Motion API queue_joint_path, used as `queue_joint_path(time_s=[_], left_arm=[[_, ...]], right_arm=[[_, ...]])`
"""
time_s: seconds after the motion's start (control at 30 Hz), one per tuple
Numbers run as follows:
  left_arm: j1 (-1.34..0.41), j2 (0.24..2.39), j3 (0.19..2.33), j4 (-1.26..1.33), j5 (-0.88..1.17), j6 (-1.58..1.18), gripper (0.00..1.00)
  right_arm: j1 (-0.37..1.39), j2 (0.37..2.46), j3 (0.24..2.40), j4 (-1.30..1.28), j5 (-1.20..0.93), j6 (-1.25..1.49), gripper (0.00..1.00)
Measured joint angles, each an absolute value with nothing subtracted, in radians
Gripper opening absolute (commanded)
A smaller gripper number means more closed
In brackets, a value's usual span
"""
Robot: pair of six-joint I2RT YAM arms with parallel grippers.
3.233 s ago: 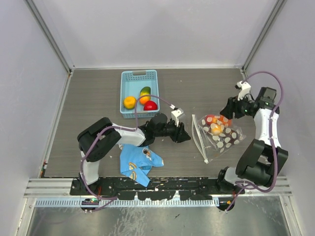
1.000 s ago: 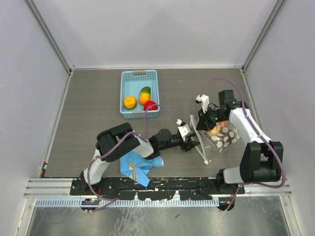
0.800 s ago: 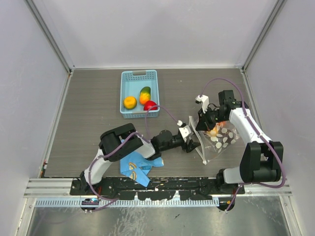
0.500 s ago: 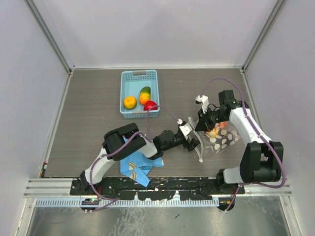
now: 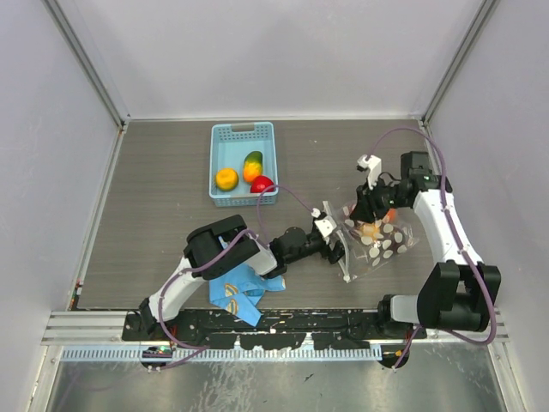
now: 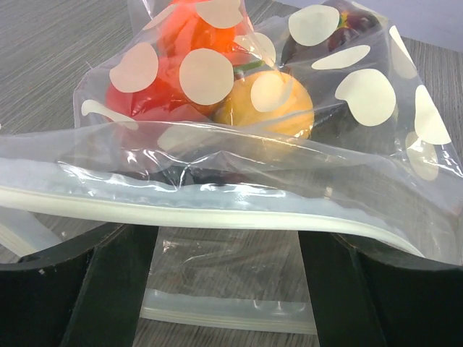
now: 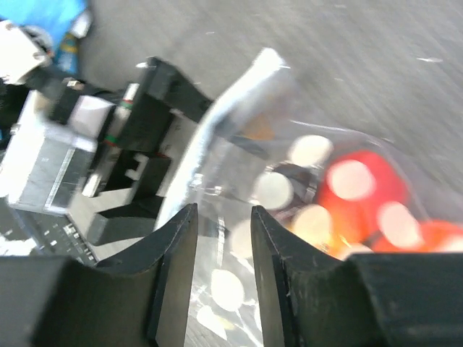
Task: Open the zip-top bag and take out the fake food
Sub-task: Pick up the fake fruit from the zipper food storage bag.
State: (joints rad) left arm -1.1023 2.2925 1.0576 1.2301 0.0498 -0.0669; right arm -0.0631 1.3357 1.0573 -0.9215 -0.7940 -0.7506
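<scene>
Right hand (image 7: 223, 211) part open above zip-top bag (image 5: 395, 242), left hand (image 6: 228, 233) spread

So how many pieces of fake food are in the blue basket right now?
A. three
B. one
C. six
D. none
A: the blue basket holds three pieces of fake food, an orange piece, a green-and-orange piece and a red piece at its near right corner.

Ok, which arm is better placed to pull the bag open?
Left, probably: the left gripper, open, straddles the bag's zip strip. The right gripper sits over the food end.
</scene>
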Motion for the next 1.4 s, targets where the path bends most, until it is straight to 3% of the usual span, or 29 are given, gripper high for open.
queue_joint_path(time_s=[0.33,0.7,0.9,1.4], left_arm=[[-1.100,2.302,1.058,1.231,0.057,-0.086,0.79],[-1.086,2.315,1.062,1.231,0.071,-0.124,0.79],[-1.077,2.319,1.064,1.232,0.077,-0.147,0.79],[-1.065,2.319,1.096,1.209,0.084,-0.177,0.83]], right_arm=[[-0.068,1.333,1.066,-0.736,-0.493,-0.591,0.33],[0.038,1.523,1.096,-0.688,-0.322,-0.549,0.47],[0.050,1.554,1.084,-0.660,-0.258,-0.546,0.49],[0.048,1.567,1.083,-0.672,-0.309,-0.586,0.33]])
